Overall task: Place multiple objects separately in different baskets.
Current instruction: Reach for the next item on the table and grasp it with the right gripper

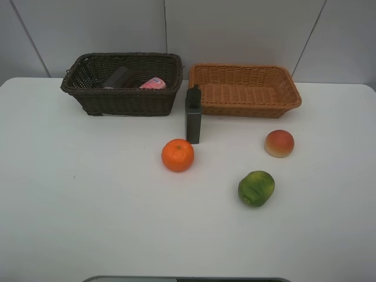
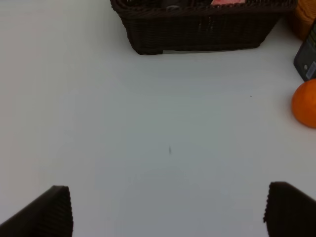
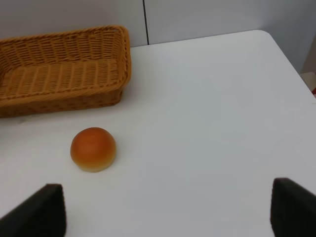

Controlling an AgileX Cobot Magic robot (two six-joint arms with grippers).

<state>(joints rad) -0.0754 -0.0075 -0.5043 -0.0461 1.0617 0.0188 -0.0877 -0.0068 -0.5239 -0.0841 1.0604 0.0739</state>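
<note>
The dark brown basket (image 1: pixel 129 103) stands at the back left. In it lie a dark mauve cup (image 1: pixel 117 78) and a pink bottle (image 1: pixel 153 84). To its right the orange-tan basket (image 1: pixel 247 108) holds nothing. A tall dark grey bottle (image 1: pixel 193 116) stands upright in front of the gap between them. An orange (image 1: pixel 177 155), a red-yellow peach (image 1: pixel 279 143) and a green fruit (image 1: pixel 256 188) lie on the table. My left gripper (image 2: pixel 168 212) is open over bare table, well short of the orange (image 2: pixel 305 103). My right gripper (image 3: pixel 165 212) is open, short of the peach (image 3: pixel 93 149). Neither gripper shows in the high view.
The white table (image 1: pixel 70 194) runs back to a grey panelled wall (image 1: pixel 235 29). Its right edge and rounded corner (image 3: pixel 289 59) show in the right wrist view, with the orange-tan basket (image 3: pixel 59 101) beyond the peach. A dark strip (image 1: pixel 188 279) lies at the table's front edge.
</note>
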